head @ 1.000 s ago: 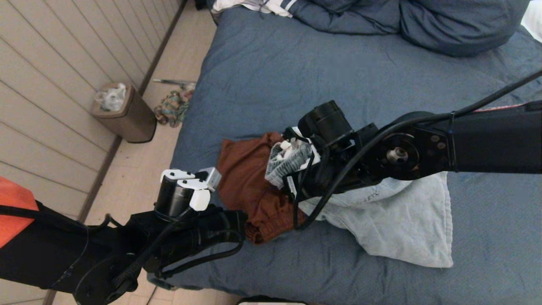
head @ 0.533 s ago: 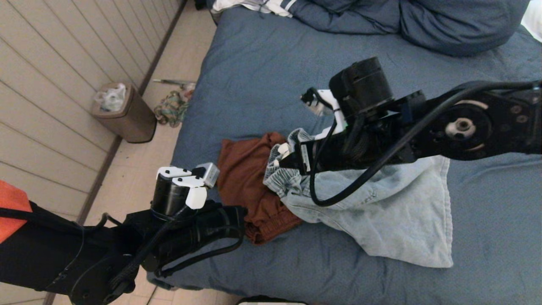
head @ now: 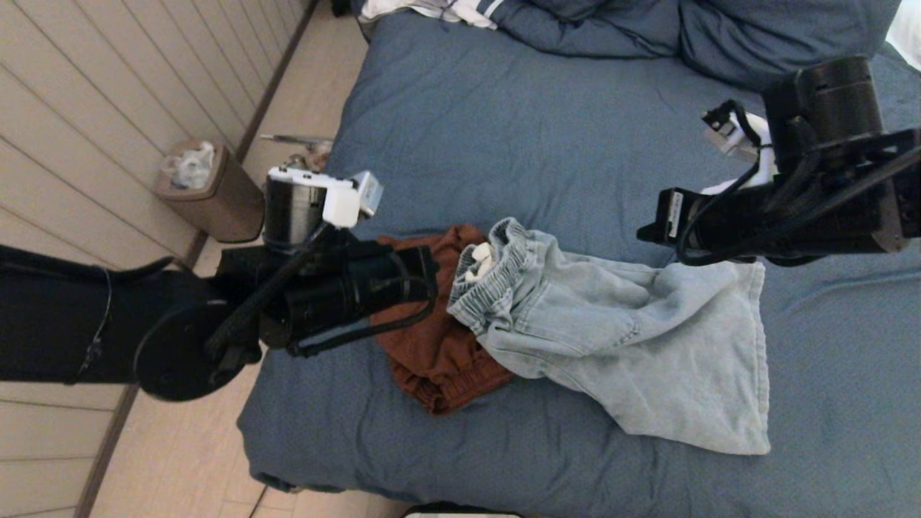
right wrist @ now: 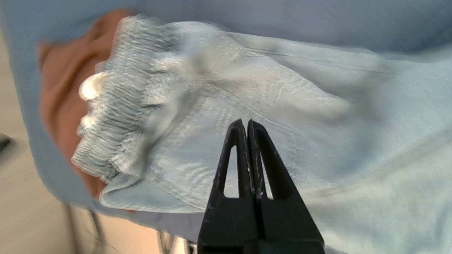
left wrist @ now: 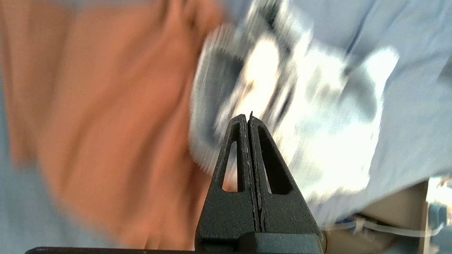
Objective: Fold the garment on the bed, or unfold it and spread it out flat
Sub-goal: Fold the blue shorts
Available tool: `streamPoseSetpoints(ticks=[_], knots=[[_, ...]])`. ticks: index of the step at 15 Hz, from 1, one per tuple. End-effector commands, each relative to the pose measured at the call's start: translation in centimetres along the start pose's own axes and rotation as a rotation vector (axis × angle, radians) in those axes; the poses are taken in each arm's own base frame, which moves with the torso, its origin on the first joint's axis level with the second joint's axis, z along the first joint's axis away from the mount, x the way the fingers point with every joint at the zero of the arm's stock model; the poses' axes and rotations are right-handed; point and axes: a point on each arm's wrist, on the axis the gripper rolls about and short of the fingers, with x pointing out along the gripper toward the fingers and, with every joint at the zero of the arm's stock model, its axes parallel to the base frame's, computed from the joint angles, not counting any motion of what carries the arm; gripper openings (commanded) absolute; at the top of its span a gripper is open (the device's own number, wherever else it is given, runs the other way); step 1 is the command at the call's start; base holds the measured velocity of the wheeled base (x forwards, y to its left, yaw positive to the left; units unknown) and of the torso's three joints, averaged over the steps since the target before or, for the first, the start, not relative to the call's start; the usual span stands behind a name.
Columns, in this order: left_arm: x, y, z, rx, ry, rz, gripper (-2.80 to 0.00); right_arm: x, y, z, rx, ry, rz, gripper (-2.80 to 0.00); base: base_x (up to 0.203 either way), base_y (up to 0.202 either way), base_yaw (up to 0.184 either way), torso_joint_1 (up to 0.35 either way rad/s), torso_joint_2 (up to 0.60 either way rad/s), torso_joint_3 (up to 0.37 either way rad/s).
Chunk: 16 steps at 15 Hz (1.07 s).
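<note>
A light blue denim garment [head: 633, 345] lies crumpled on the bed [head: 504, 129]. Its elastic waistband [head: 489, 280] rests on a rust-brown garment [head: 424, 352] to its left. My left gripper [left wrist: 246, 118] is shut and empty. It hovers over the brown garment, pointing at the waistband [left wrist: 268, 81], and shows in the head view as the left gripper [head: 430, 277]. My right gripper [right wrist: 246, 121] is also shut and holds nothing. It hangs above the denim cloth [right wrist: 282, 95], and the head view places the right gripper [head: 647, 232] over the garment's far right part.
A bunched blue duvet [head: 719, 36] and a white striped cloth [head: 446, 11] lie at the head of the bed. On the floor to the left stand a brown bin [head: 216, 191] and a heap of cloth [head: 291, 183]. The bed's left edge runs beside my left arm.
My right gripper let go of the denim waistband, drew away to the right and up, and shut. My left arm rose and moved in toward the two garments.
</note>
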Motion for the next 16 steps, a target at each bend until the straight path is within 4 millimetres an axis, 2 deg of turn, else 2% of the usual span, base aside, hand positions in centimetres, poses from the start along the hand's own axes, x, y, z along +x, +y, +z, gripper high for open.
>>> streamPoseSetpoints(ticks=[1,3,4,6,7,12,14,16], knots=[[1.9,-1.7,3.5,0.011,-0.051,-0.026,-2.8,-1.6,-3.9,-0.5,0.157,-0.065,-0.007,-2.8,0.0,0.0,0.0,0.0,0.0,0.0],[3.4,-3.0,5.7,0.025,-0.085,-0.051,-2.8,-1.5,-6.9,-0.4,0.238,-0.1,0.054,-2.8,0.0,0.0,0.0,0.0,0.0,0.0],[4.4,-3.4,6.0,0.039,-0.083,-0.068,-2.8,-1.5,-7.9,-0.3,0.258,-0.108,0.066,-2.8,0.0,0.0,0.0,0.0,0.0,0.0],[6.6,-4.1,5.3,0.093,-0.05,-0.11,-2.8,-1.3,-8.8,-0.3,0.273,-0.114,0.05,-2.8,0.0,0.0,0.0,0.0,0.0,0.0],[7.5,-4.6,4.6,0.113,-0.03,-0.124,0.0,-1.1,-9.0,-0.4,0.274,-0.108,0.044,-2.8,0.0,0.0,0.0,0.0,0.0,0.0],[10.7,-5.3,0.4,0.232,0.029,-0.177,0.0,0.0,-9.7,-1.5,0.269,-0.057,0.022,-2.8,0.0,0.0,0.0,0.0,0.0,0.0],[11.7,-4.9,-0.5,0.241,0.036,-0.172,0.0,0.4,-9.8,-1.7,0.271,-0.045,0.018,-2.8,0.0,0.0,0.0,0.0,0.0,0.0],[12.4,-4.7,-1.0,0.326,0.003,-0.181,0.0,0.9,-10.0,-2.1,0.266,-0.027,0.022,-2.8,0.0,0.0,0.0,0.0,0.0,0.0]])
